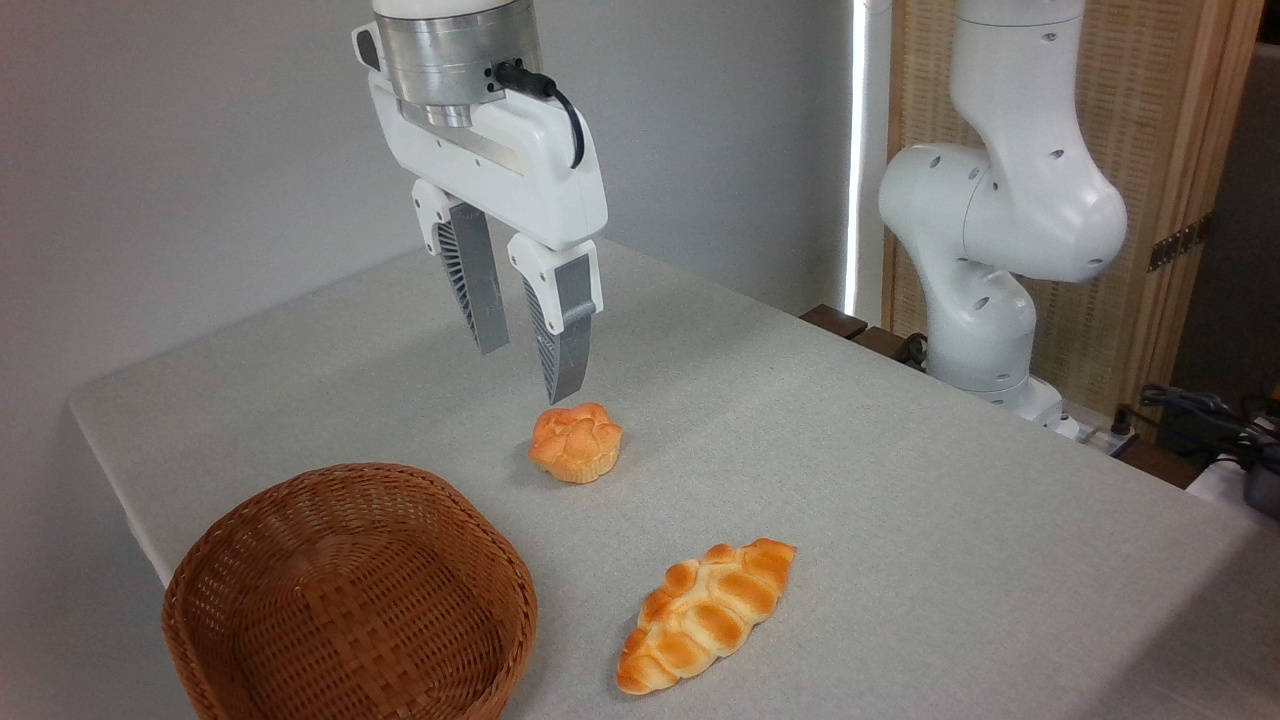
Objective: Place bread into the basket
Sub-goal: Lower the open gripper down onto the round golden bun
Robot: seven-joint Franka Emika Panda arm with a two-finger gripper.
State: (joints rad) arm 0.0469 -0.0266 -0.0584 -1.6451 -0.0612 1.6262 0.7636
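The bread [576, 442], a small round golden-orange bun with a knobbly top, sits on the grey table [900, 480] near its middle. My gripper [527, 373] hangs well above and a little behind the bun, pointing down, open, with nothing between its fingers [563, 345]. The right fingertip ends well above the bun's top; it does not touch it. The basket [350, 600], round, brown and woven, stands empty at the front left, apart from the bun.
A longer braided oval loaf [706, 612] lies in front of the bun, right of the basket. The arm's white base [985, 250] rises at the back right. The table's left edge runs close beside the basket.
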